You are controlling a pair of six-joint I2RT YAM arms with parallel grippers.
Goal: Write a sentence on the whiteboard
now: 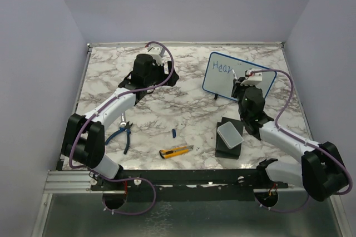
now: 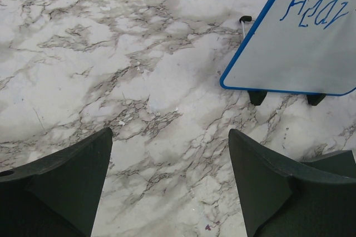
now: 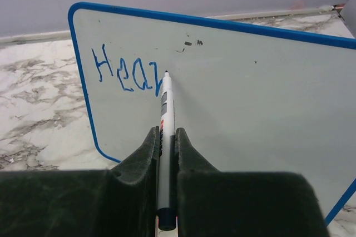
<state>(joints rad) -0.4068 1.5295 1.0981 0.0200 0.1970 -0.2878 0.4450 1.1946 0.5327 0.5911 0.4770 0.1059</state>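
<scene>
A robotics lab bench, a closed test cell rather than a home or an office. Plain pale walls (image 1: 183, 3) box in a marble-patterned tabletop (image 1: 183, 109) on three sides. A left arm (image 1: 119, 103) and a right arm (image 1: 283, 139) are bolted to an aluminium rail (image 1: 67, 181) at the near edge, trailing purple cables (image 1: 291, 89). Loose props sit about: pliers (image 1: 123, 134), a utility knife (image 1: 177, 151) and a small whiteboard (image 1: 219, 85).

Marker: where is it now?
Right wrist view: the marker sits clamped in the right hand, tip at the whiteboard just after the blue letters.
</scene>
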